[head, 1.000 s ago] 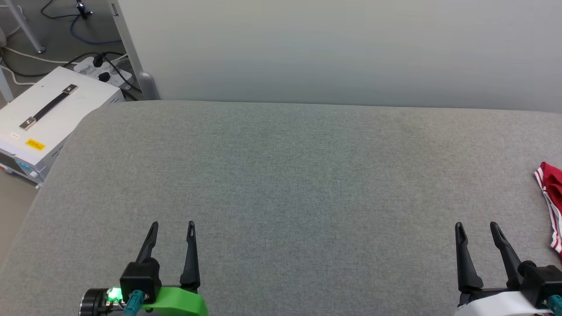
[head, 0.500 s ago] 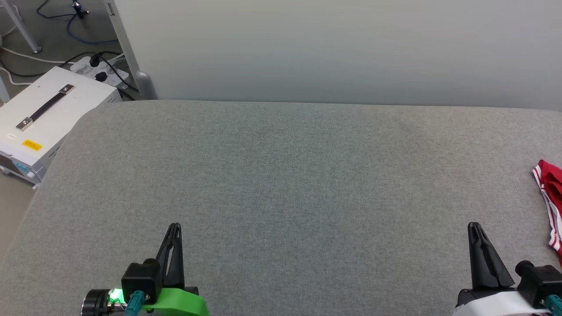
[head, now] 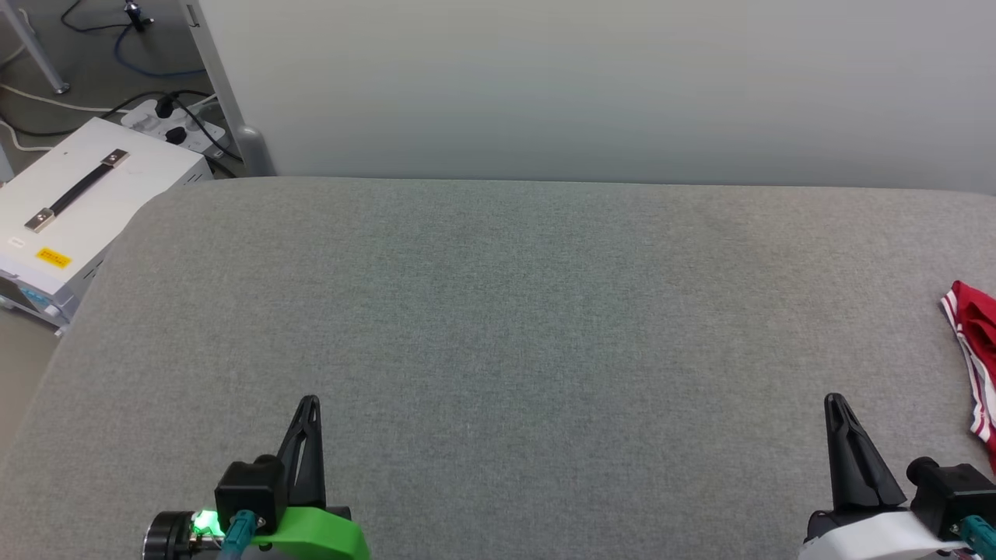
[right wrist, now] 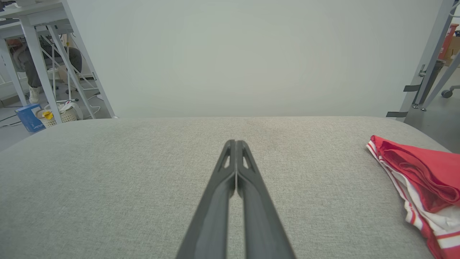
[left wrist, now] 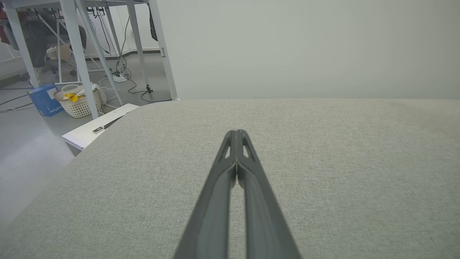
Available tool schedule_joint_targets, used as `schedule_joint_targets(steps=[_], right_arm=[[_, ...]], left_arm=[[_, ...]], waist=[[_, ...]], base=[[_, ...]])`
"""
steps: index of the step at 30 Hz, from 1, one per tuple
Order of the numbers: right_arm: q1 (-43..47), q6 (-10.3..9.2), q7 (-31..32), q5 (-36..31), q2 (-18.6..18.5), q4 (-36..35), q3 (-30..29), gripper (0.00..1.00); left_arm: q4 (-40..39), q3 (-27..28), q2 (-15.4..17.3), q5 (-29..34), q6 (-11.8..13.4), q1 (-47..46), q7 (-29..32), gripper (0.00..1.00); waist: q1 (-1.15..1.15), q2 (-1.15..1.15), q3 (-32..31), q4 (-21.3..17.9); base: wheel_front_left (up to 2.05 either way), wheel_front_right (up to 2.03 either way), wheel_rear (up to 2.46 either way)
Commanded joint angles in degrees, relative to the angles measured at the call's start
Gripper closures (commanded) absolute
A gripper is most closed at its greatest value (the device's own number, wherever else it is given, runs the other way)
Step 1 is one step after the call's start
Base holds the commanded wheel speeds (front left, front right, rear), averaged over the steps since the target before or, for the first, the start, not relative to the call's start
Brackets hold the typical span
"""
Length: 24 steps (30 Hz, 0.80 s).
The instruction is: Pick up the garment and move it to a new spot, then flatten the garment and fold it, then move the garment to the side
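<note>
1. Presently, the left hand (head: 309,403) sits at the lower left of the head view with its two dark fingers pressed together along their length, tips meeting. It holds nothing. The left wrist view confirms this: the left hand (left wrist: 236,133) points across bare grey fabric, with no cloth between the fingers.
2. Right hand (head: 835,401): at the lower right of the head view, fingers likewise pressed together and empty. In the right wrist view the right hand (right wrist: 236,142) points over the grey surface toward the pale wall (right wrist: 251,54).
3. Neither hand touches the desk (head: 498,311).
4. Garment (head: 982,319): a red piece with white-and-red striped trim lies bunched on the desk at its far right, cut off by the picture's edge. In the right wrist view the garment (right wrist: 424,169) lies to the right of the right hand, apart from it, with grey fabric between.
5. Garment and left hand are well apart.
6. Beyond the desk's left corner, a white case (head: 85,202) with a black handle stands on the floor.
</note>
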Motion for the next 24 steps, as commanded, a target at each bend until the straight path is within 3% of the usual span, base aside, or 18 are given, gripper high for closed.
schedule_joint_targets(steps=[1, 24], right_arm=[[-0.8, -0.01, 0.4, -0.8, 0.0, 0.0, 0.2, 1.0], [-2.3, -0.01, 3.1, -2.3, 0.0, 0.0, 0.8, 1.0]], left_arm=[[-0.3, 0.3, -0.1, 0.4, 0.0, -0.5, 0.3, 1.0], [-1.4, 0.9, -0.3, 1.0, 0.1, -1.3, 2.9, 1.0]], waist=[[0.0, 0.04, 0.0, 0.0], [0.0, 0.1, 0.2, -0.4]], base=[[0.0, 0.0, 0.0], [0.0, 0.0, 0.0]])
